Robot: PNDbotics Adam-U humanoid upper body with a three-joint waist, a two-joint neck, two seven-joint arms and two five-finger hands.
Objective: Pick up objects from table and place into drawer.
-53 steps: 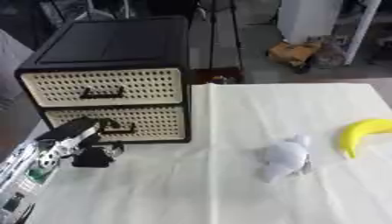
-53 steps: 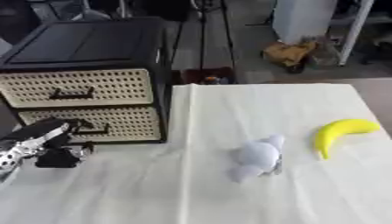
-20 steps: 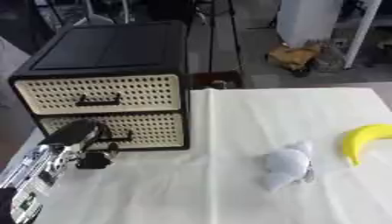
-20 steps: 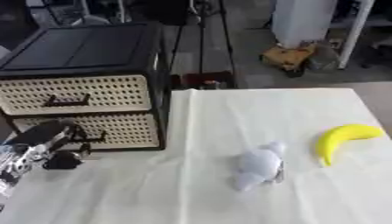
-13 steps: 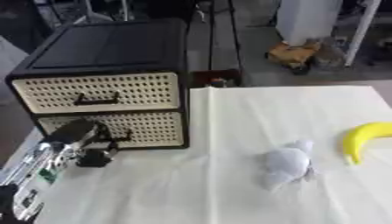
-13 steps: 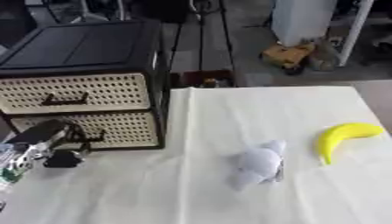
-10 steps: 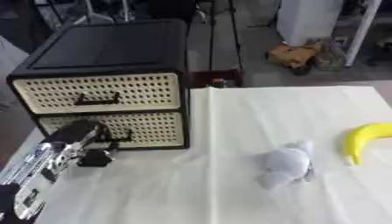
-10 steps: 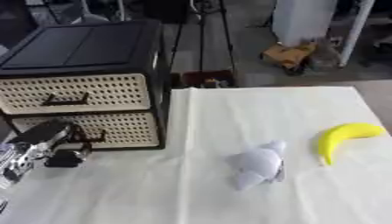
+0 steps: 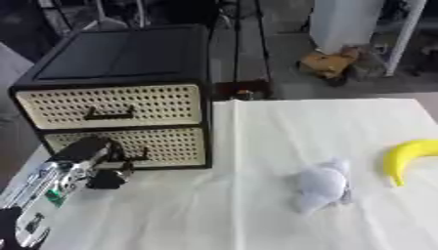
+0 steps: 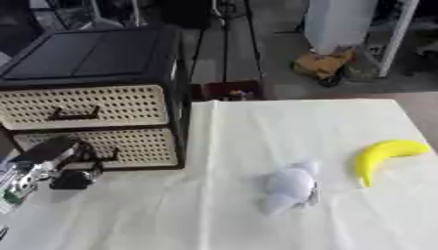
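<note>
On the left side of the table covered with a white cloth (image 9: 256, 215) stands a black two-drawer cabinet with cream perforated fronts (image 9: 120, 93). Both drawers look closed. The black-and-silver left hand (image 9: 90, 161) is at the front of the lower drawer (image 9: 145, 146), close to its small dark handle (image 9: 137, 155). Its fingers seem curled near the handle, but I cannot tell whether they really hold it or only touch it. The right hand does not show in either view.

The things to pick up lie on the right half of the cloth, well apart from the cabinet. A small pale lavender soft toy (image 9: 321, 184) lies near the middle, and a yellow banana (image 9: 402, 158) lies farther to the right, near the table edge.

The soft toy is probably light and it will give under the fingers. It should not slip, and it cannot break. I would take it around the round body, because the thin parts at its ends may fold or pull out of the grip. The banana is stiffer and a little heavier, with smooth skin, and it looks like plastic, so squeezing should not bruise it. The best place is its thick middle, with fingers and thumb across the curve, so that it does not turn in the hand.

In my judgement the lower drawer must be pulled out first, and the handle is narrow, so the fingers must hook it exactly.
</note>
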